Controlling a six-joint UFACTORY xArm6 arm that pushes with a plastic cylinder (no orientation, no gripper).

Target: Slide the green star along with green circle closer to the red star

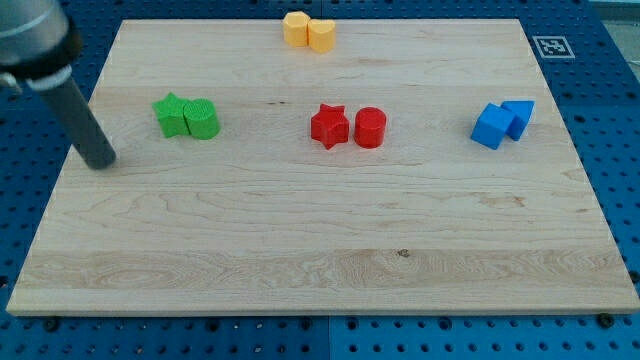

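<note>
Looking at the wooden board (300, 240), you find my tip (101, 161) resting near its left edge, a bare rod with no pincer to open or close and nothing held. Just to its right and slightly toward the top edge sit the green star (172, 115) and the green circle (202, 119), touching each other, the star on the side nearer my tip. You have a bare stretch of wood between the green circle and the red star (329, 126), which stands at mid-board with the red cylinder (370, 128) just beside it on the right. Two yellow blocks (308, 31), touching, hug the top edge. Two blue blocks (502, 123), also touching, sit close to the right edge. You see the whole bottom half of the board bare down to the bottom edge.
</note>
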